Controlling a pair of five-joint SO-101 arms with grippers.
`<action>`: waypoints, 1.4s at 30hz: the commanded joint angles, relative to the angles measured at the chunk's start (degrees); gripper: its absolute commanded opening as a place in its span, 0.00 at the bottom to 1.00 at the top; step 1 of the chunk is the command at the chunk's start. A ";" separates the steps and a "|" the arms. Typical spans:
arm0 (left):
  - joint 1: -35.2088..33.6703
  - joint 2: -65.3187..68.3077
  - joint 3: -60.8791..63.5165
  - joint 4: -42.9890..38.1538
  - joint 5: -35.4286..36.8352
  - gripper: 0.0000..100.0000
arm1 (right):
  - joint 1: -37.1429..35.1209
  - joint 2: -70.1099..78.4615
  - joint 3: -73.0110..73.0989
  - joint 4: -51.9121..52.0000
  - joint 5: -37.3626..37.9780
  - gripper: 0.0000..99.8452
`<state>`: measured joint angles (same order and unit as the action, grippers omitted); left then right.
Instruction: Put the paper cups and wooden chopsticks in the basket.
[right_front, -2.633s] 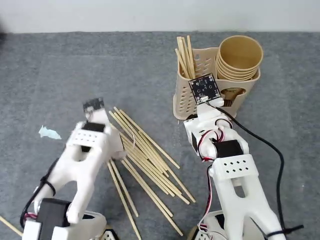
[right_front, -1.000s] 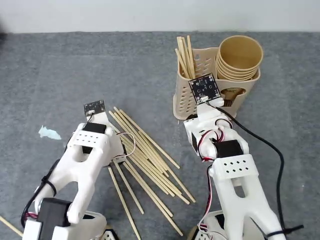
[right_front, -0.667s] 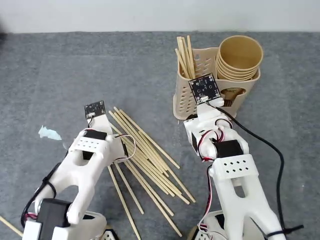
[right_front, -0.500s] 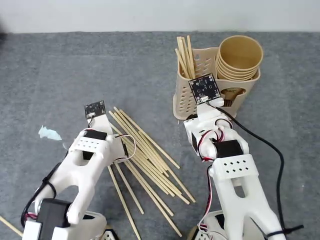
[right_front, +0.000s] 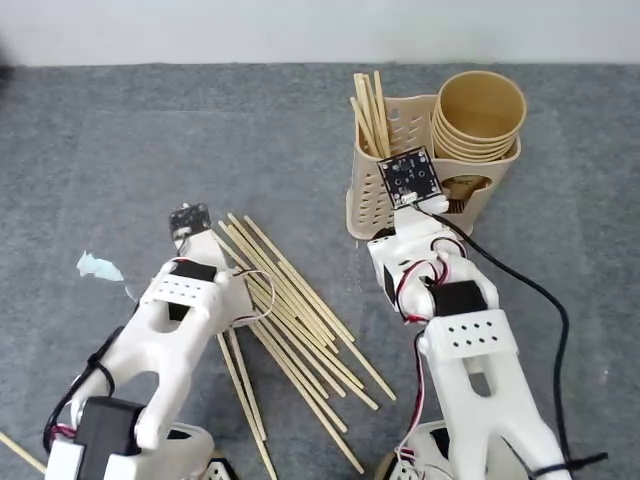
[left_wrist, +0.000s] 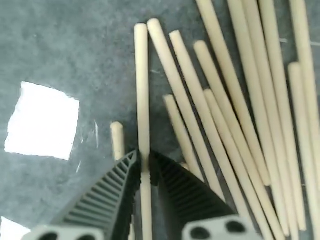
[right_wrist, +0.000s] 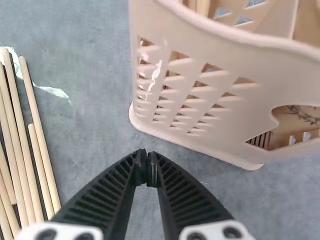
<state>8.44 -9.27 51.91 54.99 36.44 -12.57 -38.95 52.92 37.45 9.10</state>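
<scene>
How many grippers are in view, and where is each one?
2. The left gripper is down at the loose chopsticks, shut on one chopstick. The right gripper is shut and empty, near the basket.

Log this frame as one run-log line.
left gripper: shut on one chopstick | right gripper: shut, empty, near basket | paper cups: stacked in basket | loose chopsticks: piled on table

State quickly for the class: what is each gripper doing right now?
Left gripper: shut on a chopstick.
Right gripper: shut, holding nothing.
</scene>
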 joint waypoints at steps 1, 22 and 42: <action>2.64 -1.14 -8.48 6.51 0.53 0.01 | 0.57 -6.11 -0.62 3.03 3.25 0.01; 2.11 -0.53 -74.15 30.77 -1.05 0.01 | 0.66 -41.54 1.85 29.05 5.89 0.01; 14.77 8.26 -66.86 -28.75 -11.08 0.01 | 7.69 -42.24 15.12 15.34 2.20 0.01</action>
<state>21.36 -2.42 -14.90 34.59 27.21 -5.63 -80.53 68.31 54.42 11.91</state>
